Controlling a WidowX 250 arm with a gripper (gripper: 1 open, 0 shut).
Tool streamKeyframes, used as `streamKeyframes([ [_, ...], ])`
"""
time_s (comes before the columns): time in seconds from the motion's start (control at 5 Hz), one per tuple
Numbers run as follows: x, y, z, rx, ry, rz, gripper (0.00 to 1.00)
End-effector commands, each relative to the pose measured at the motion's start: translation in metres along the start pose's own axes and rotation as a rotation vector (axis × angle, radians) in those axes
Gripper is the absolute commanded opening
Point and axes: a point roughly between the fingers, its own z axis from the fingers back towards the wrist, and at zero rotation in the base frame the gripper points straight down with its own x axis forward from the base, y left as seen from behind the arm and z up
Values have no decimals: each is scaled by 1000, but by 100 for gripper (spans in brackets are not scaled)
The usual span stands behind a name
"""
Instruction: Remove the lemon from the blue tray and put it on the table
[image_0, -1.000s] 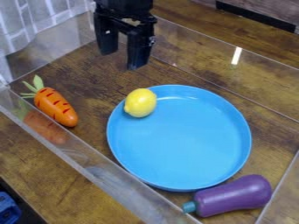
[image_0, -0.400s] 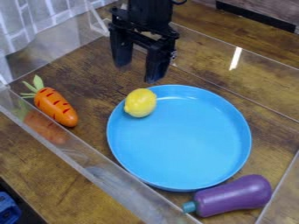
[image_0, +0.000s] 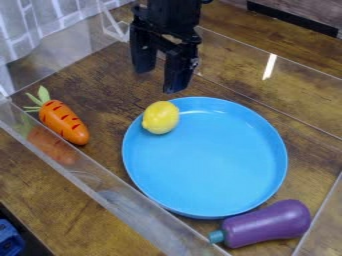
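The yellow lemon (image_0: 160, 117) rests on the left rim of the big round blue tray (image_0: 214, 170), which lies on the dark wood table (image_0: 94, 80). My black gripper (image_0: 160, 68) hangs above the table just behind the lemon, pointing down. Its two fingers stand apart, open, with nothing between them. It does not touch the lemon.
An orange carrot (image_0: 60, 120) with a green top lies at the left by the clear wall. A purple eggplant (image_0: 265, 224) lies at the front right, touching the tray's edge. Clear plastic walls (image_0: 80, 190) ring the table.
The gripper has shifted to the right and twisted a little about its own axis; it now stands over the spot behind the lemon. Lemon, tray, carrot and eggplant have stayed put.
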Motion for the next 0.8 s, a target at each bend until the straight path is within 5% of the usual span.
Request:
streamKeyframes([
  [0.0,6,10,16,10,-45,9,100],
  [0.6,-5,14,7,-2,-29,241,100],
])
